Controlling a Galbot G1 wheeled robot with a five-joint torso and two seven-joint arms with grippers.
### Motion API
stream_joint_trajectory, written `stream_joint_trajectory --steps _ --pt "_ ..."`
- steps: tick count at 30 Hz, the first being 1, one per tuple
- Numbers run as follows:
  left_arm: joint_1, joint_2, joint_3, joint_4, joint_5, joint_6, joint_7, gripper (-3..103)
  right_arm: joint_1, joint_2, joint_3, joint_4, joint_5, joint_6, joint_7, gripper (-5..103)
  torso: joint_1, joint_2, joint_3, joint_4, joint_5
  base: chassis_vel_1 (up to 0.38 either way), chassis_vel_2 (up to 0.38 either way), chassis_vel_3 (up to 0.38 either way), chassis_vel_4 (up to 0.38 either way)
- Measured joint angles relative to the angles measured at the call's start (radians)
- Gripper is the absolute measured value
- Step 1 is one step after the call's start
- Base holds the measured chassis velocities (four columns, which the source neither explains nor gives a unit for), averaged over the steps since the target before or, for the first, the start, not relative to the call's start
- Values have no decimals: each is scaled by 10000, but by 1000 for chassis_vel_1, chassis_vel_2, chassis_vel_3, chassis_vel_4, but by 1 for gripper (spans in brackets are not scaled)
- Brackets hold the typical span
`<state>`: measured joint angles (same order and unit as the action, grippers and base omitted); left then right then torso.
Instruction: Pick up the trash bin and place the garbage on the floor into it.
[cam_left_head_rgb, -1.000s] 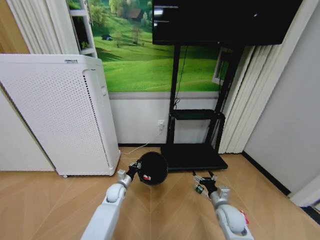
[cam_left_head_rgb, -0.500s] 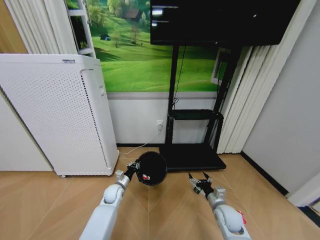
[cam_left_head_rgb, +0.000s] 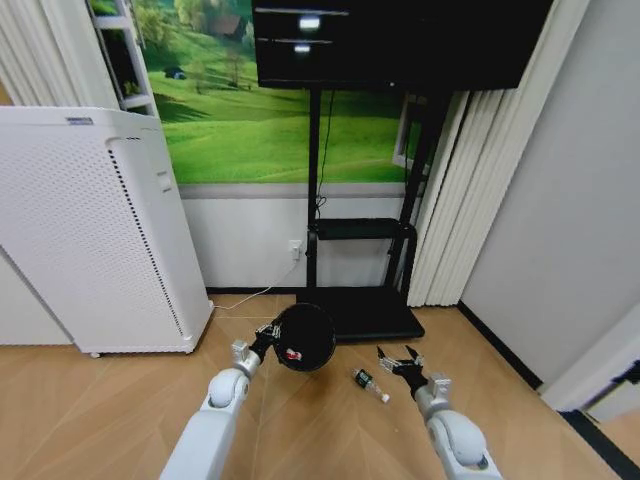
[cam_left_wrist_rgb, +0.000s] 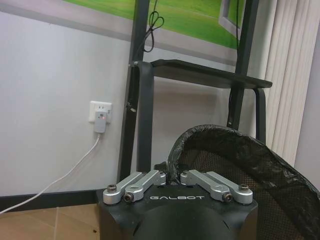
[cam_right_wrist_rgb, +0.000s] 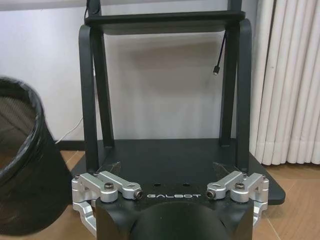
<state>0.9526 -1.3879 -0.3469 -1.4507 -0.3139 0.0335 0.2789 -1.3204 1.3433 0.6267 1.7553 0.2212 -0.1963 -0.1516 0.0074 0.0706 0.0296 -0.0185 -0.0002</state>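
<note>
The bin (cam_left_head_rgb: 304, 337) is held off the floor (cam_left_head_rgb: 110, 410) in front of the robot, left of centre, tipped so that its round mouth faces up and back toward the head camera; its long axis runs away from the robot and downward. It is lined with a black bag, and a red-and-white piece (cam_left_head_rgb: 292, 354) is seen lying inside it near the near rim. In the left wrist view the bagged rim (cam_left_wrist_rgb: 220, 145) arcs up just past the gripper, with mesh wall seen below it.

The left gripper (cam_left_head_rgb: 262, 338) is closed tight on the left edge of the bin; in the wrist view its two linkages (cam_left_wrist_rgb: 175, 182) are drawn together at the middle, with the bag rim pinched between them.

The bottle (cam_left_head_rgb: 370, 384) lies on its side on the floor between the bin and the right gripper, apart from both. Its long axis runs diagonally, dark-labelled end toward the bin and the TV stand (cam_left_head_rgb: 355, 312), pale end toward the robot's right.

The right gripper (cam_left_head_rgb: 400, 361) is held low just right of the bottle, its jaws spread wide and nothing between them; in its wrist view the linkages (cam_right_wrist_rgb: 170, 187) are splayed fully outward, facing the stand's base, with the bin (cam_right_wrist_rgb: 25, 165) at the edge.
</note>
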Motion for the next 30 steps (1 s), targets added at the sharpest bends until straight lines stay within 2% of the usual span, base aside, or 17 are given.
stream_joint_trajectory --steps 4,8,9,11,21,24,25,27,28,30 --pt "-46 -6 1 0 -3 2 -17 7 57 15 -123 -474 -130 36 -180 100 0 0 0 0 1 -79 -83 75 56" --pt "-123 24 28 -61 -35 85 -93 7 556 69 -340 -2326 -459 82 -589 100 0 -1 0 5 2 20 31 -22 -19" --pt "-123 24 28 -61 -35 85 -93 7 556 69 -340 -2326 -459 82 -589 100 0 -1 0 5 2 48 62 -41 -34" --pt "-143 56 48 -136 -56 139 -136 7 980 94 -443 -3220 -766 201 -843 100 0 0 0 4 3 0 0 0 0" --pt "-41 146 -172 -488 13 259 -397 7 2870 89 -922 -5343 -1155 144 -1509 100 1 0 1 3 0 0 0 0 0" --pt "140 249 -461 -633 -15 294 -506 7 3423 -27 -1187 -6023 -1260 -137 -2186 100 0 0 1 6 0 0 0 0 0" --pt "140 249 -461 -633 -15 294 -506 7 3423 -27 -1187 -6023 -1260 -137 -2186 100 0 0 1 6 0 0 0 0 0" --pt "278 394 -610 -838 -145 377 -594 7 3783 -112 -1272 -6381 -1349 -863 -2936 100 1 -1 1 4 1 0 0 0 0" --pt "278 394 -610 -838 -145 377 -594 7 3783 -112 -1272 -6381 -1349 -863 -2936 100 1 -1 1 4 1 0 0 0 0" --pt "387 524 -667 -1000 -267 447 -708 7 4170 -155 -1415 -6791 -1330 -1381 -3278 100 0 0 0 4 0 0 0 0 0"
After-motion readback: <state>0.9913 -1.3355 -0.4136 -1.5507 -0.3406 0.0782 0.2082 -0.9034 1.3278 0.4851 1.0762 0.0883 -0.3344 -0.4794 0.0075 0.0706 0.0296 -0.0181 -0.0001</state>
